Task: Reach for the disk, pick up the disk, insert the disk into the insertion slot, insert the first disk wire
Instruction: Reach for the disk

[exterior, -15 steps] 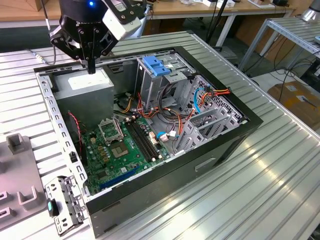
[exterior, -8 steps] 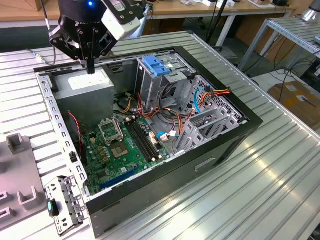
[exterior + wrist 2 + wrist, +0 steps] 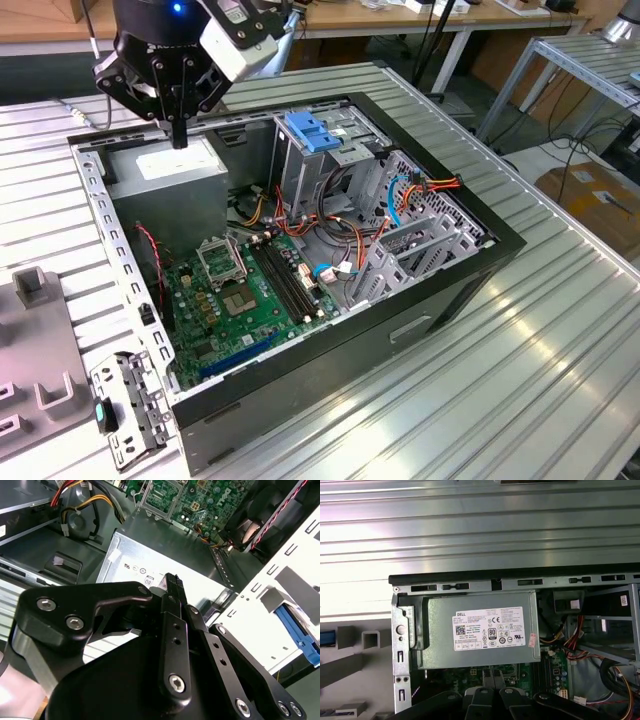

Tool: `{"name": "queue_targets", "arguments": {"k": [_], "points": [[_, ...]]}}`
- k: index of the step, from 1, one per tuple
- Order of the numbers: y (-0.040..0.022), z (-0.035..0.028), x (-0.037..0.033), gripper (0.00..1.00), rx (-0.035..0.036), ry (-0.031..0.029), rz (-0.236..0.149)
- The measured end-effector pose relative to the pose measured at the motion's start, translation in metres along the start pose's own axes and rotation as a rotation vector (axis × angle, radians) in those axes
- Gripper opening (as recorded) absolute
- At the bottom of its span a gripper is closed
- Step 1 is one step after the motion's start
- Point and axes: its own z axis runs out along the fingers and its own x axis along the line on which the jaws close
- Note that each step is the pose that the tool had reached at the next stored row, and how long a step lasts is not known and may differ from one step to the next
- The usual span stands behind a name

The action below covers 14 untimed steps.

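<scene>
In the exterior view, read as a clock face, the tool point(image 3: 180, 135) hangs at 11 o'clock. Its two black fingers are pressed together on nothing, and the tip is just above the power supply point(image 3: 170, 170), a grey steel box with a white label inside the open computer case point(image 3: 420, 310). The insertion slot point(image 3: 425, 235), a low cage of grey perforated sheet metal, sits near 3 o'clock. It is well apart from the tool, across the green circuit board point(image 3: 245, 295). Grey moulded holders point(image 3: 40, 335) lie on the ribbed metal desk point(image 3: 500, 400) at 8 o'clock, outside the case.

In the second wrist view the fingers point(image 3: 172, 587) are matte black bars, closed tip to tip. Past the pale punched case wall point(image 3: 295, 555) there is a flat piece edged in bright blue plastic, which I take for the disk point(image 3: 300, 640).

In the first wrist view the disk point(image 3: 325, 637) is a blue sliver among the grey holders, across the case wall from the tool. I judge that it lies beyond that wall on the holder side. I cannot tell its long axis.
</scene>
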Motion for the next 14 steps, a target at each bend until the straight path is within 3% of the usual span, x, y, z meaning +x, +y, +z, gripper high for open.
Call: {"name": "queue_targets", "arguments": {"k": [14], "points": [[-0.0003,0.0002,0.0034,0.11,0.0001,0.001,0.0]]}}
